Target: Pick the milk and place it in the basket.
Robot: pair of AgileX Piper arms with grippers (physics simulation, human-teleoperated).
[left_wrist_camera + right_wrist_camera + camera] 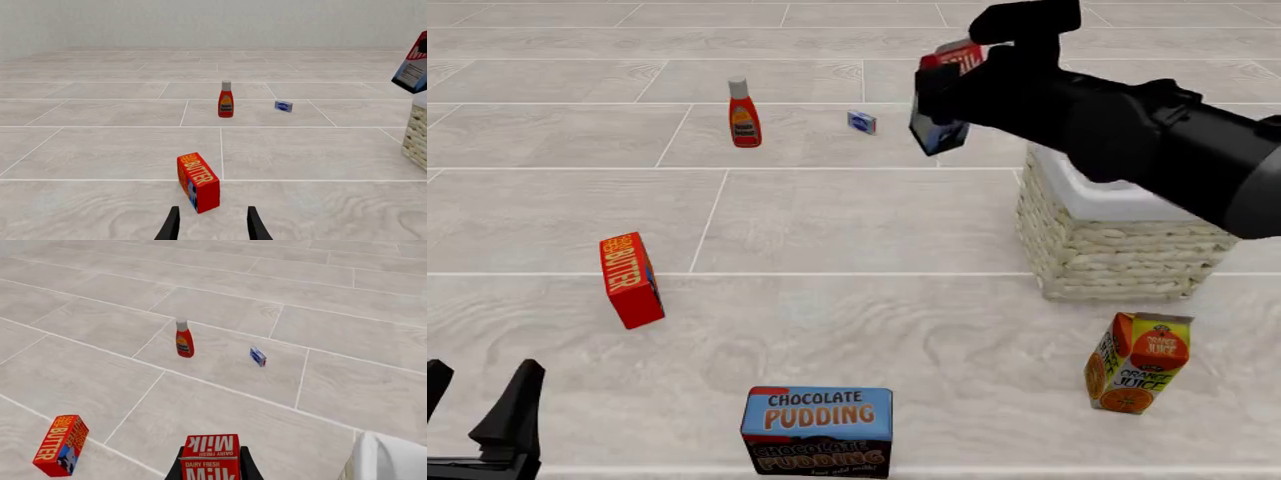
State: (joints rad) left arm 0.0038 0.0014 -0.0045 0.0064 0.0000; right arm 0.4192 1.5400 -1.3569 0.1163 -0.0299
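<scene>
The milk is a small carton with a red top and dark blue lower part, held tilted in the air by my right gripper, which is shut on it. It hangs just left of the basket, a beige wicker box with a white lining. In the right wrist view the milk sits between the fingers, with the basket's white lining at the corner. The left wrist view catches the milk and the basket at its edge. My left gripper stands open near the front left, with nothing between its fingers.
A red butter box stands at the left. A red sauce bottle and a small blue packet lie farther back. A chocolate pudding box sits at the front, and an orange juice carton stands in front of the basket.
</scene>
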